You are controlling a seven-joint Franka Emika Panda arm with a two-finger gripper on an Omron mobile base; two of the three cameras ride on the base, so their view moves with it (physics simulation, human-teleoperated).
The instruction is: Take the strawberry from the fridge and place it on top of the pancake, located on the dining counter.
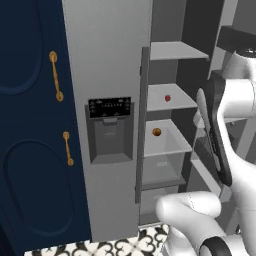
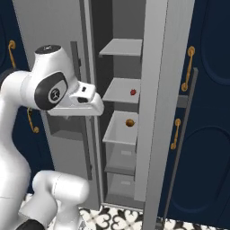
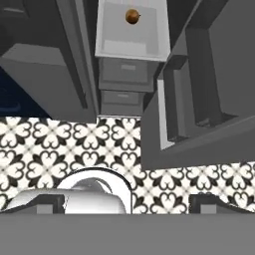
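We see the fridge [image 1: 107, 75] standing with its right door swung open, the shelves bare to us. The strawberry [image 1: 167, 98] sits on the second shelf from the top, toward its right side; in the right base view the strawberry [image 2: 133, 92] lies at about three o'clock from the arm's wrist. One shelf below rests an orange-brown ball [image 1: 156, 132], which in the hand view [image 3: 132, 16] sits at twelve o'clock in a pale tray, above two grey drawers [image 3: 123, 73].

The claw [image 3: 127, 203] hangs in front of the fridge, well apart from both items, its two dark tips spread wide with nothing between them; under it lies the patterned floor tile [image 3: 60, 144].

Around the opening, the closed left door carries a black dispenser panel [image 1: 110, 129] and a dark bar handle [image 1: 141, 125] along its edge. The open door [image 2: 155, 103] stands at three o'clock of the shelves in the right base view, its inner racks [image 3: 199, 99] showing in the hand view. Navy cabinets [image 1: 30, 125] with gold handles [image 1: 56, 76] flank the fridge. The arm's own white elbow [image 2: 51, 87] sits at nine o'clock of the shelves, left of the opening.
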